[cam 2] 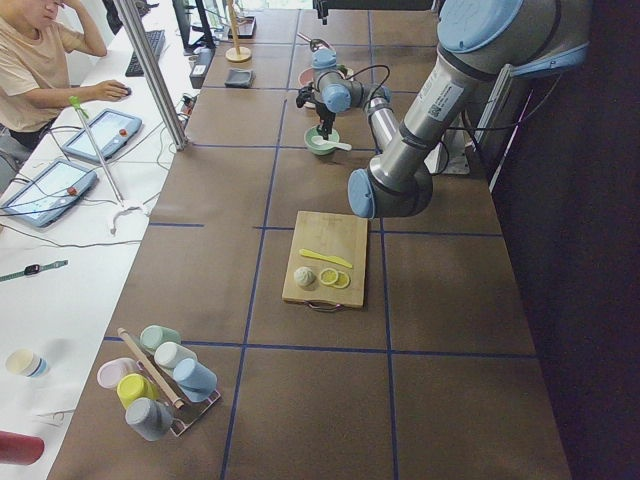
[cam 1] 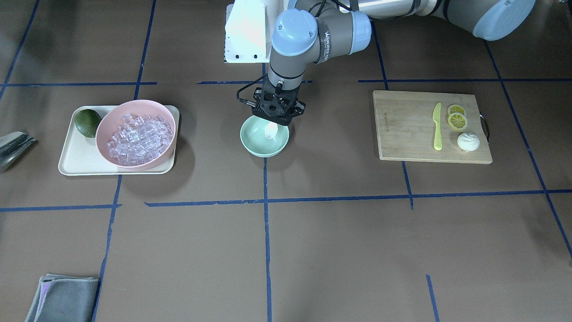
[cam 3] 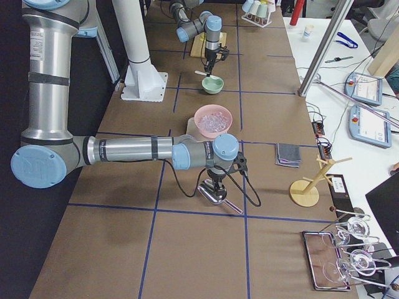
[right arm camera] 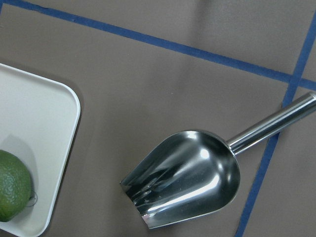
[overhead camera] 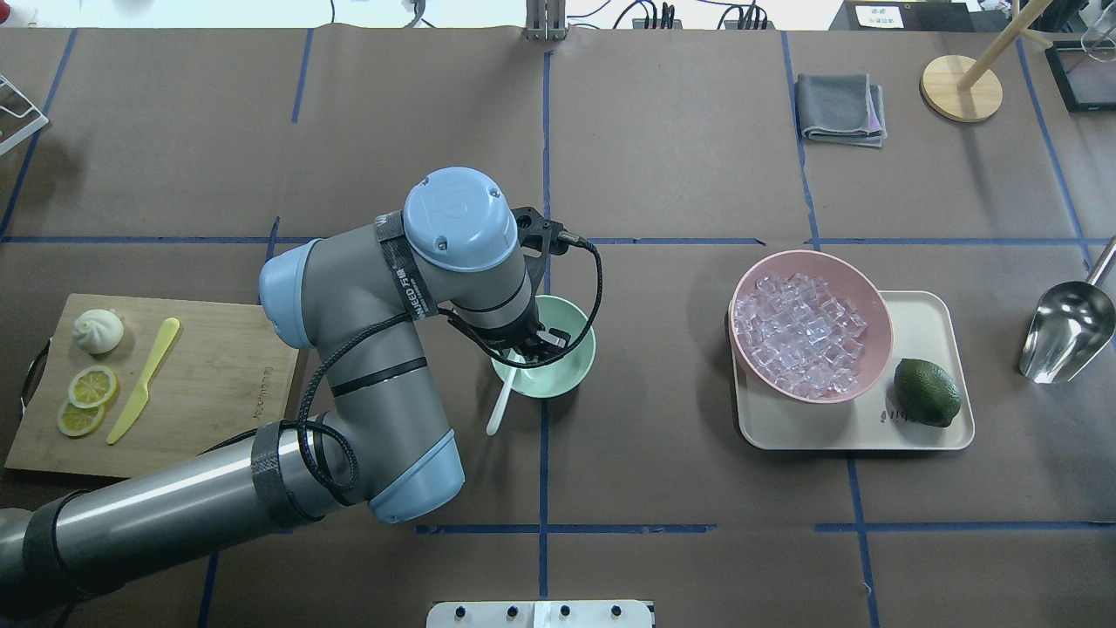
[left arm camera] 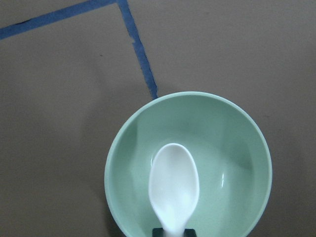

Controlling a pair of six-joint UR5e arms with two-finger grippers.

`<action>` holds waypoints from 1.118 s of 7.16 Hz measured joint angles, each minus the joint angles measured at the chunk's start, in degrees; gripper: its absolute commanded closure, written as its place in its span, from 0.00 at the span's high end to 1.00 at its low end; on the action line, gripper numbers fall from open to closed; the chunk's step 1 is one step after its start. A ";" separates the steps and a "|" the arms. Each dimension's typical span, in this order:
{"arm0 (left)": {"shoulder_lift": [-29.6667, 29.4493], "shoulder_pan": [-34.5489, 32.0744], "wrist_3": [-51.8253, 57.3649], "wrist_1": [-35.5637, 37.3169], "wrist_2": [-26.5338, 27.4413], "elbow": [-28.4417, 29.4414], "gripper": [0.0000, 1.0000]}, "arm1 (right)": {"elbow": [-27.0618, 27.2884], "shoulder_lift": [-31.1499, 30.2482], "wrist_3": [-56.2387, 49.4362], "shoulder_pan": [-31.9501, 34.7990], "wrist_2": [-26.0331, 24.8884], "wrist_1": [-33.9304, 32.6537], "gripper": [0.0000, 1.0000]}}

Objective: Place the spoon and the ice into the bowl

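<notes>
The mint-green bowl (cam 1: 254, 139) stands at the table's middle. My left gripper (cam 1: 274, 115) hangs straight over it and is opening around the white spoon (cam 1: 271, 130). In the left wrist view the spoon's rounded end (left arm camera: 174, 182) lies inside the bowl (left arm camera: 237, 143). In the overhead view its handle (overhead camera: 501, 408) sticks out over the rim toward the robot. The ice (cam 1: 140, 138) fills the pink bowl (cam 1: 111, 117); no ice shows in the green bowl. My right gripper (cam 3: 215, 185) hovers over a metal scoop (right arm camera: 187, 177); it is open.
The pink bowl and an avocado (cam 1: 87, 122) sit on a cream tray (cam 1: 76, 156). A cutting board (cam 1: 406, 129) holds a yellow knife (cam 1: 437, 126), lemon slices (cam 1: 456, 118) and a white bun (cam 1: 468, 141). A grey cloth (cam 1: 62, 299) lies at the far edge.
</notes>
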 measured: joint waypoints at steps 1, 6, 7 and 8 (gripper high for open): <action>-0.21 -0.15 -0.17 0.06 0.25 -0.29 0.81 | 0.01 0.38 0.58 -0.18 0.07 0.00 1.00; 0.37 -7.04 0.11 0.10 -0.29 -3.89 0.81 | 0.50 5.19 33.01 -8.73 2.23 16.03 1.00; 0.67 -7.34 0.24 0.04 -0.30 -3.90 0.81 | 0.52 5.30 38.26 -9.88 2.13 19.85 1.00; 0.96 -7.60 0.35 -0.02 -0.31 -4.13 0.81 | 0.61 5.62 40.85 -10.35 2.06 21.67 1.00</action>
